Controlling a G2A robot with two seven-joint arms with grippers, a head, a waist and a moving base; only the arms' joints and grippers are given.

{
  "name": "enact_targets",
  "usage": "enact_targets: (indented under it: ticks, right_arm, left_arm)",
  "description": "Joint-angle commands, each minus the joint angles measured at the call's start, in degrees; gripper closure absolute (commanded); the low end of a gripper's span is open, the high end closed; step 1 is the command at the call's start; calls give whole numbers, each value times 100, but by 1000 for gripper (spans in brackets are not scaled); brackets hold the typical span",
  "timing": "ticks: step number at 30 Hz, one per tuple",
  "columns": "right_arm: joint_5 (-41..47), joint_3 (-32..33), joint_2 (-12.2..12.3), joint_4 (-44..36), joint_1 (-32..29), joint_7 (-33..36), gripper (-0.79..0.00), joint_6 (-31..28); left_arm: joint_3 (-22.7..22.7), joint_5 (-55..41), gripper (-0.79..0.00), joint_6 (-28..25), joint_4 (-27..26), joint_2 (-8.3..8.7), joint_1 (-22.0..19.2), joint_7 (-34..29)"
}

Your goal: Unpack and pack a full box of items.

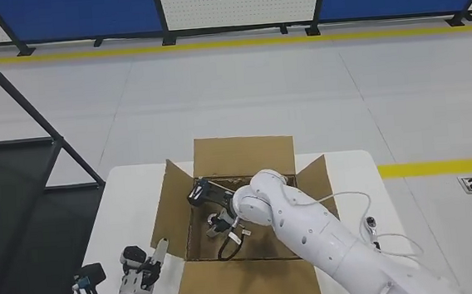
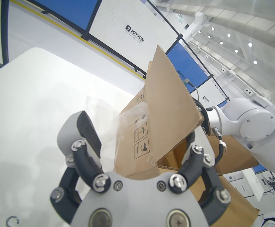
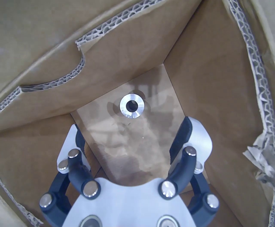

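Note:
An open cardboard box [image 1: 242, 156] stands in the middle of the white table [image 1: 127, 197], flaps spread outward. My right arm reaches down into it, and my right gripper [image 3: 131, 135] hangs open above the box floor [image 3: 137, 139]. A small shiny metal ring [image 3: 131, 106] with a dark hole lies on that floor, just beyond the fingertips. My left gripper [image 1: 144, 271] stands open and empty over the table at the box's left front corner. In the left wrist view my left gripper [image 2: 141, 137] faces the box's side wall [image 2: 141, 141] and a raised flap [image 2: 169, 107].
Cut corrugated edges [image 3: 81, 58] and crumpled paper [image 3: 261, 157] line the box's inside. A black frame [image 1: 24, 105] stands left of the table. Blue and white partition panels [image 1: 233, 1] close off the far floor. Bare tabletop lies left of the box.

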Motion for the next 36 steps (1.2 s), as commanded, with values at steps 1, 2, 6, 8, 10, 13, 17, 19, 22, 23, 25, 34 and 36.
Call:
enact_targets:
  ticks: [1, 2, 6, 8, 10, 13, 17, 19, 22, 23, 25, 34, 36]
  right_arm:
    - [1, 0, 0, 0, -1, 0, -785, 0]
    - [1, 0, 0, 0, -1, 0, -785, 0]
    - [-211, -46, -4, -48, -128, -190, -785, -49]
    - [-273, -52, -17, 13, -139, -343, -785, -268]
    - [-331, -47, -33, 155, -135, -530, -785, -458]
    - [-420, -62, -83, 363, -98, -737, -785, -625]
    - [-454, -86, -189, 649, -48, -992, -785, -791]
    - [-437, -97, -252, 797, -26, -1092, -785, -862]
    - [-420, -134, -361, 1048, 9, -1209, -785, -1000]
    - [-406, -145, -399, 1135, 15, -1239, -785, -1047]
    - [-407, -168, -474, 1305, 40, -1314, -785, -1098]
    - [-318, -193, -793, 1911, 70, -1595, -785, -1022]
    - [-300, -194, -855, 2020, 76, -1563, -785, -970]
  left_arm:
    - [-50, -68, -785, 19, 22, -6, 36, 72]
    - [-71, -95, -785, 14, 31, -9, 51, 91]
    - [-165, -190, -785, 17, 85, -18, 97, 175]
    - [-195, -225, -785, 9, 92, -22, 115, 190]
    - [-217, -234, -785, 7, 78, -27, 143, 218]
    - [-223, -229, -785, 7, 52, -36, 180, 271]
    - [-198, -211, -785, -1, 24, -51, 232, 345]
    - [-187, -192, -785, -8, 17, -57, 251, 374]
    - [-184, -187, -785, -16, 15, -66, 273, 406]
    - [-187, -185, -785, -21, 17, -68, 280, 411]
    - [-201, -187, -785, -28, 19, -72, 291, 424]
    - [-257, -211, -785, -56, -14, -91, 335, 428]
    - [-279, -215, -785, -64, -19, -93, 344, 418]
